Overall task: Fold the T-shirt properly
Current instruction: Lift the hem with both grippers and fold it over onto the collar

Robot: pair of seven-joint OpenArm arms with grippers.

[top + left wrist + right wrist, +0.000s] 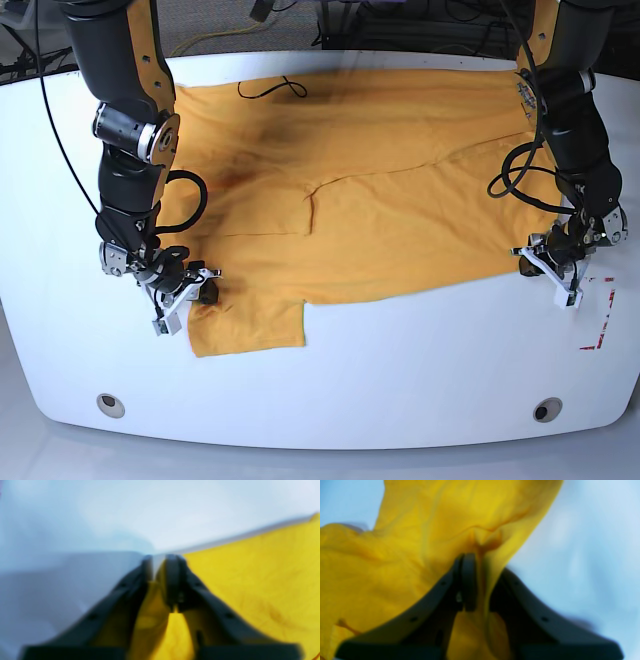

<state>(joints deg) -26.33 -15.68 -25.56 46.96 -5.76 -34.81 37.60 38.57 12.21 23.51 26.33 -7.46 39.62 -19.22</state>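
Across the middle and far half of the white table [400, 370] the T-shirt [380, 190] is lying spread out, orange-yellow, mostly flat with a few creases, one short flap sticking out toward the near edge on the base view's left. Far edge of the cloth is running close along the table's far edge, where a black cable [270, 90] is lying on the fabric. No lettering is showing in any view.

Left gripper [553, 270] is sitting at the shirt's edge on the base view's right, low on the table near a red corner mark [600, 320]. In the left wrist view, blurred, its jaws are still closing with yellow cloth between them [158, 566], so it is about to grasp the shirt's edge; white table is showing to one side, cloth to the other.

Right gripper [185, 295] is sitting at the shirt's other side, near the table's near-left part in the base view, right by the protruding flap. In the right wrist view its jaws are closing on a bunched fold [481, 562], cloth running through the narrow gap and puckering just past the tips, so it is gripping the shirt.

Both arms are reaching down from the far corners, well apart, with the shirt stretching between them.
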